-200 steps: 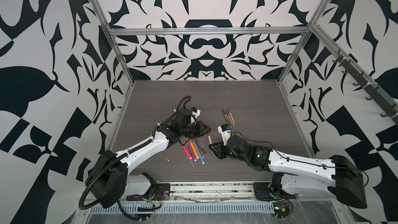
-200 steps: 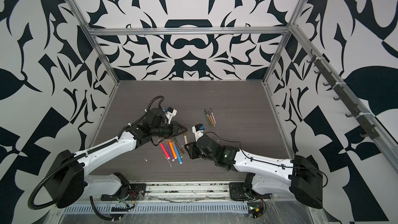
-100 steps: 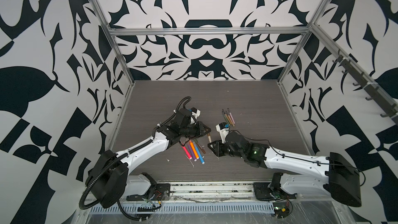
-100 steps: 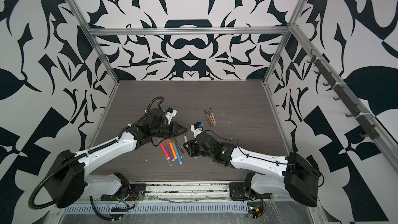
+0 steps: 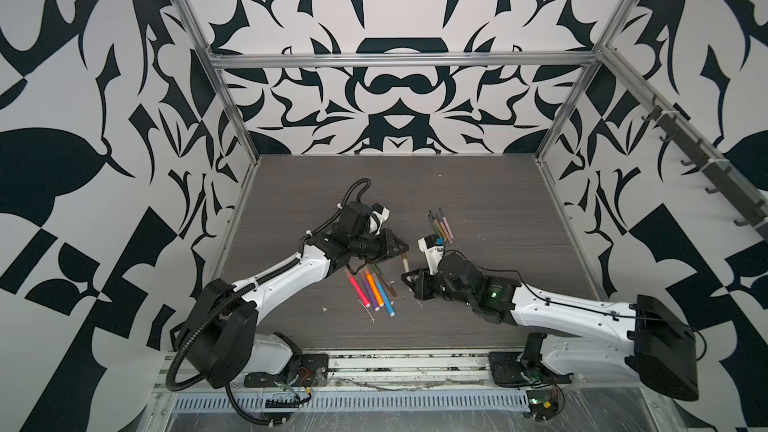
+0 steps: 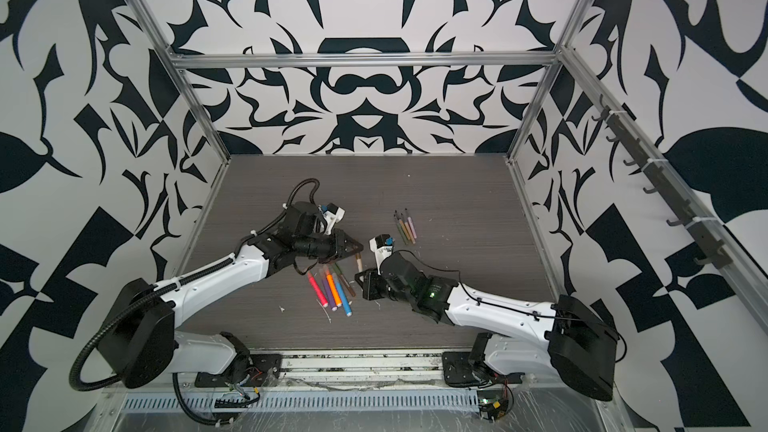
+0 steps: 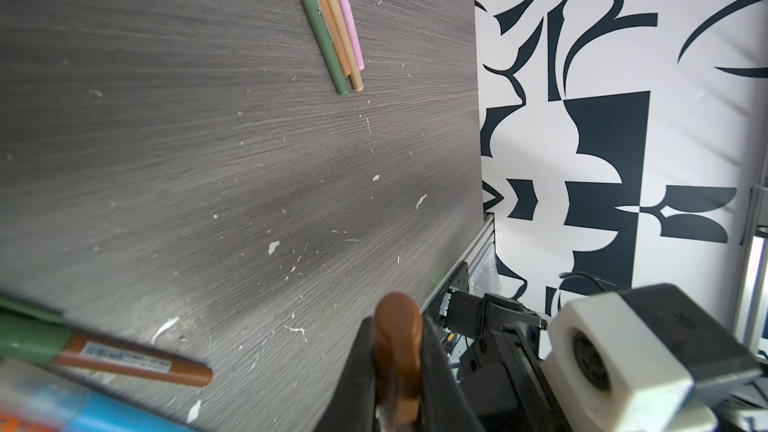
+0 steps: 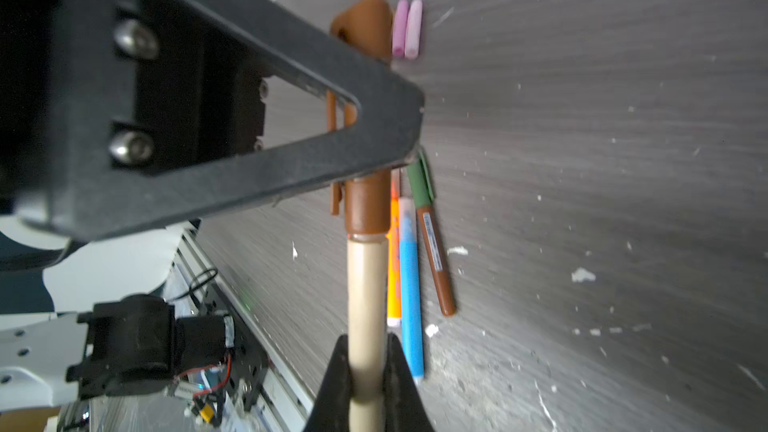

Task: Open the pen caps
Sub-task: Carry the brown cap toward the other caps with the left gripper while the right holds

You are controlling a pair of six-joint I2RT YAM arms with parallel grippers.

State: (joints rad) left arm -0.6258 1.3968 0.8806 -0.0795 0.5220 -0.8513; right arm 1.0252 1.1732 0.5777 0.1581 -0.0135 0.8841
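Brown pen cap point(image 8: 365, 209), not yet off its tan pen point(image 8: 365, 284), sits pinched in the left gripper point(image 7: 397, 371) well above the tabletop point(image 5: 498, 209); the right gripper point(image 8: 365, 384) clamps the barrel. Next, likely, a straight pull apart along the pen. Bright markers point(image 5: 376, 290) lie beside.

- Both top views are bright and sharp, with even light.
- The dark grey wood-grain table point(image 5: 490, 201) has only soft, faint shadows under the arms.
- In the left wrist view, the close brown plastic pen cap point(image 7: 397, 338) is blurry.
- In the right wrist view, the slim tan pen point(image 8: 365, 284) and the table look smeared.
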